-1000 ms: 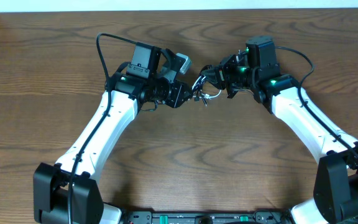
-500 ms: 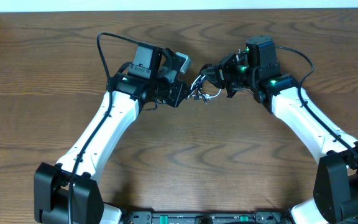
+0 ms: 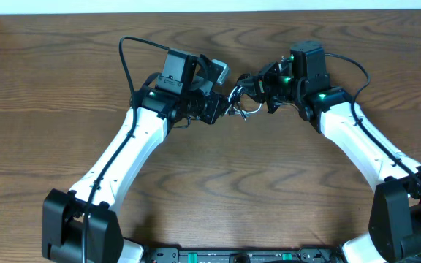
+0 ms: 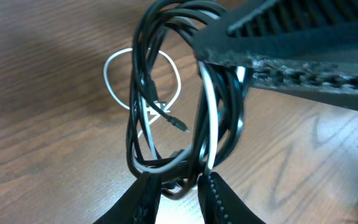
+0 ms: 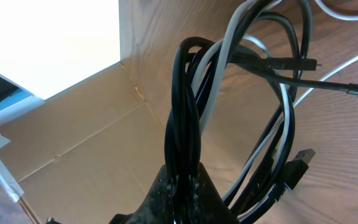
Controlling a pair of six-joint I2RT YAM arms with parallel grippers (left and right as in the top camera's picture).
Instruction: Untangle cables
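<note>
The cables (image 4: pixel 197 134) form one loose coil of black strands and a single white one, held up off the desk (image 4: pixel 55 155) between the two arms. The left jaws are partly open at one end of the coil. Their fingers (image 4: pixel 143 198) stand apart at the strands, which rise away from the tips. The right jaws grasp the opposite end. Their fingers (image 5: pixel 179 196) pinch a tight run of black strands, and the rest of the coil fans out beyond the tips. A small black plug (image 5: pixel 300 158) dangles to one side of them. A white loop (image 4: pixel 114 71) trails out of the coil, clear of both sets of jaws. From overhead, the bundle sits directly between the two near-together sets of jaws.
</note>
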